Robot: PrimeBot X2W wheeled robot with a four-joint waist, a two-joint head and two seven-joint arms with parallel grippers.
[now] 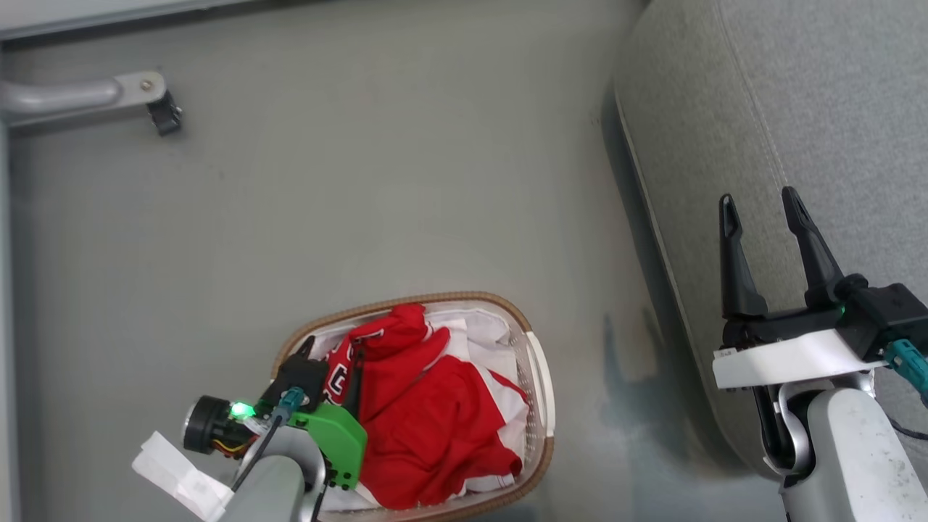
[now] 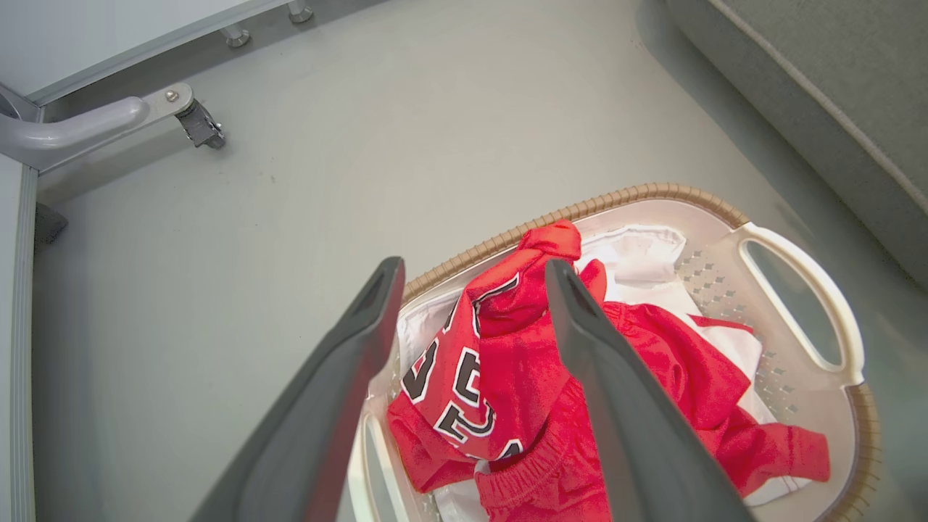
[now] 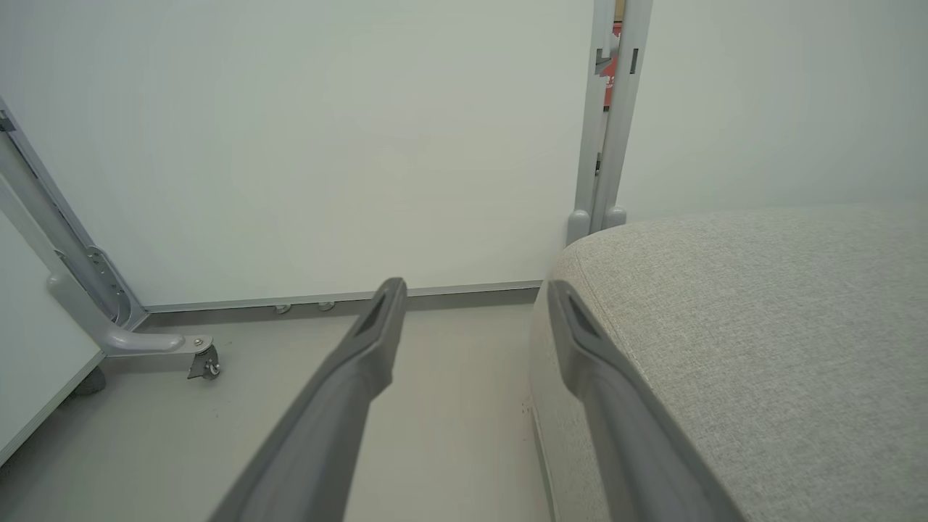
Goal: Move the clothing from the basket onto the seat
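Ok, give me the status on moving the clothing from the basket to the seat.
Done: nothing; the clothing lies in the basket. In hand: the left gripper stands open at the jersey, gripping nothing; the right gripper is open by the seat. Left: grab and carry both garments over.

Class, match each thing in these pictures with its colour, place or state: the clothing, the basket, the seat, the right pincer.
Things:
1. clothing
2. basket
3. seat
4. right pincer

Descriptions:
A. grey fabric
B. open, near the seat's edge
C. red, heaped in the basket
D. brown rim, standing on the floor

Pairs: 1-C, 2-D, 3-A, 4-B
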